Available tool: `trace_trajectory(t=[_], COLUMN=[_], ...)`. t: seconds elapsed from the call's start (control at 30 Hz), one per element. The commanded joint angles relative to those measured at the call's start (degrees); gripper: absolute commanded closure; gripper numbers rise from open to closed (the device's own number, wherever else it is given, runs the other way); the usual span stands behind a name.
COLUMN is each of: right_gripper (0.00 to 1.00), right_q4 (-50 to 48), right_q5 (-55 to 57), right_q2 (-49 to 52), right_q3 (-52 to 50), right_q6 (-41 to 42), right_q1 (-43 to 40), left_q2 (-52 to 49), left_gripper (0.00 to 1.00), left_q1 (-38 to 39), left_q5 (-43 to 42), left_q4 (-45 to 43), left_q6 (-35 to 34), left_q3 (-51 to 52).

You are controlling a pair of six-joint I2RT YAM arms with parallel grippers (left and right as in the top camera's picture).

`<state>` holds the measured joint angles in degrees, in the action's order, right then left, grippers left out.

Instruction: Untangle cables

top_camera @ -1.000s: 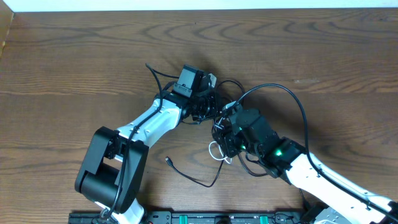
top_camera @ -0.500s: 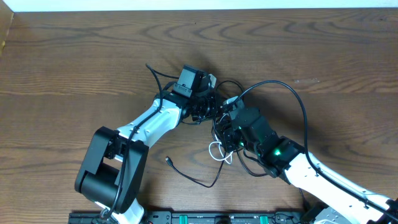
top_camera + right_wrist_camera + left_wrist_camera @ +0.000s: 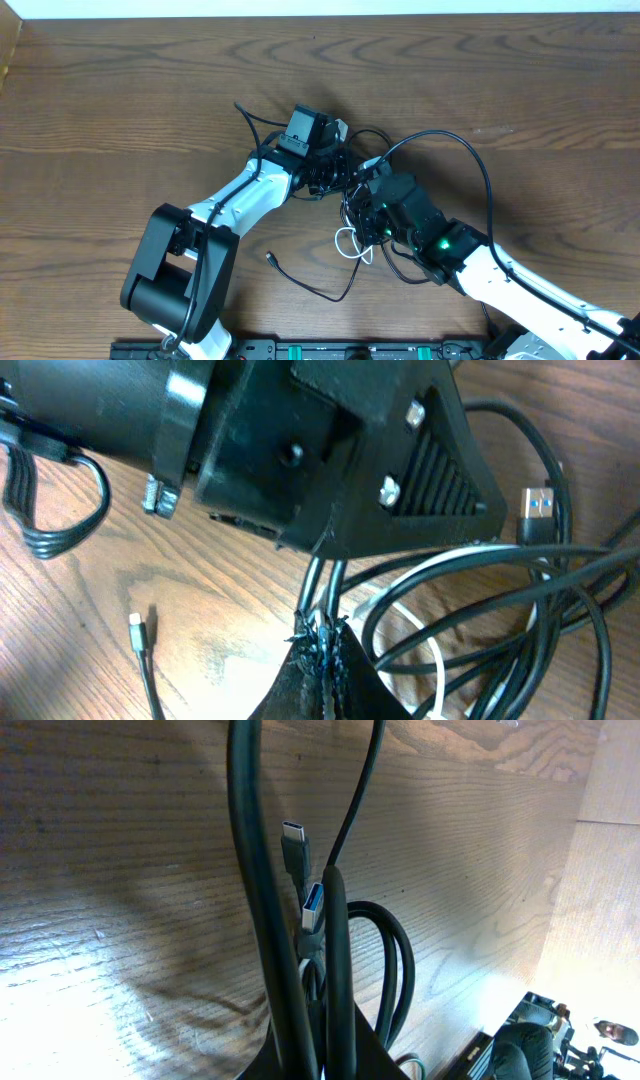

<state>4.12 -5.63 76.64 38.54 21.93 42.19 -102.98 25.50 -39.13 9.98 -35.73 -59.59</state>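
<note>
White arm links (image 3: 243, 192), black joints (image 3: 165, 262), green-lit wrist (image 3: 447, 243), silvery screws (image 3: 388, 486).

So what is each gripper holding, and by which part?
Both hold the cables: left gripper pinches black strands near two plug ends; right gripper pinches black strands mid-length.

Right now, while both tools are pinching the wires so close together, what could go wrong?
Both the left tool and the right tool are shut on the cables right at the tangle, so pulling apart might tighten it. The tools sit almost touching and could bump. The blue plug may snag in a loop.
</note>
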Motion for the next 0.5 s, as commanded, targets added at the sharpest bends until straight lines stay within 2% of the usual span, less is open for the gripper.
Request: trace_trajectory(t=[0.0,0.03,0.07,0.17,0.27,0.37,0.47], right_gripper=[0.99,0.99,0.99,0.99,0.99,0.99,0.99], right_q4=[-0.98,-1.18,-1.31,-1.33,-1.07,0.09,1.95], right_q5=[-2.05,-3.17,-4.52,-7.61,-9.14,-9.09,-8.31], right_q2=[0.31,-0.09,-0.81,-4.42,-9.64,-14.82,-18.84], right_q3=[0.59,0.61,0.66,0.68,0.68,0.68,0.68], right_q6=[-0.13,-0.15,-0.50,-1.68,-2.86,-4.20,-5.77], right_q1=[0.22,0.22,0.22,0.17,0.11,0.11,0.11], left_q2=[-0.70,-0.70,-0.70,-0.70,-0.70,-0.70,-0.70], left_gripper=[0.92,0.91,0.83,0.59,0.29,0.10,0.05], left_q1=[-0.20,-0.20,-0.20,-0.20,-0.20,-0.20,-0.20], left_q5=[-0.90,-0.83,-0.70,-0.44,-0.26,-0.31,-0.33], left_q4=[0.00,0.00,0.00,0.00,-0.02,0.00,0.00], left_q6=[0.98,1.01,1.01,1.01,1.01,1.01,0.98], left_q3=[-0.20,-0.20,-0.20,-0.20,-0.20,-0.20,-0.20])
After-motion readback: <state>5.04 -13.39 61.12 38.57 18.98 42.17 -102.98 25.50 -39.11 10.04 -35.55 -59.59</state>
